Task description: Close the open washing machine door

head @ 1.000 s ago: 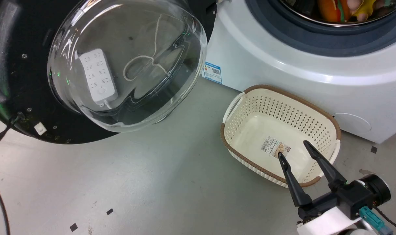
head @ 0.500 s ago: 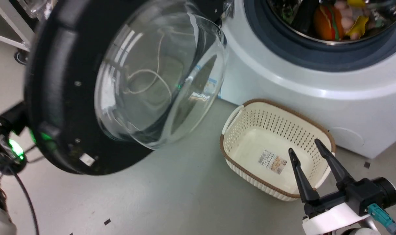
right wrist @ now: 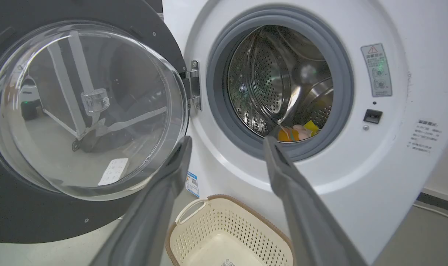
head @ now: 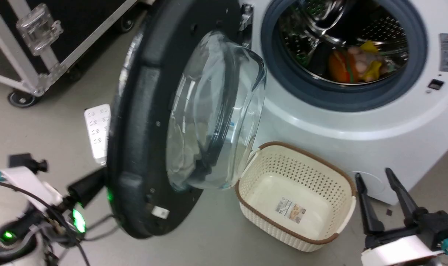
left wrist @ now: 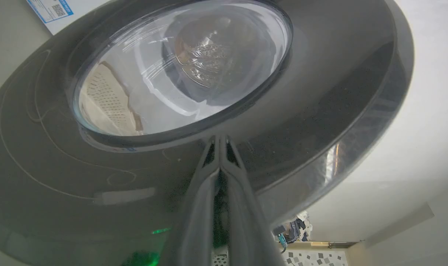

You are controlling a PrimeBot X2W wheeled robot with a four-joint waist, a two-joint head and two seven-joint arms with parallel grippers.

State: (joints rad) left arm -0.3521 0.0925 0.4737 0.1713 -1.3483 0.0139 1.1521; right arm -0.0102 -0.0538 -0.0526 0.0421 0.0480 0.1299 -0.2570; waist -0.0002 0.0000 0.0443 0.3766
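The washing machine door (head: 142, 147) stands about half open, its black rim edge-on and its glass bowl (head: 216, 111) facing the white washing machine (head: 357, 136). My left gripper (left wrist: 220, 138) is shut with nothing in it, and its tips press on the door's glossy outer face (left wrist: 320, 111) just below the glass. In the head view the left gripper (head: 89, 184) reaches the door's back from the lower left. My right gripper (head: 373, 177) is open at the lower right, beside the basket and clear of the door. The right wrist view shows the right gripper (right wrist: 227, 140) open before the steel drum (right wrist: 283, 85).
A cream perforated basket (head: 294, 207) sits on the floor under the door's swing, against the machine's front. Soft toys (head: 357, 64) lie in the drum. A white power strip (head: 97, 129) and cables lie on the floor behind the door. A wheeled black case (head: 43, 44) stands far left.
The door has swung well towards the machine, from facing the camera to edge-on. The head camera has lifted, showing the drum. My left arm has come into view behind the door.
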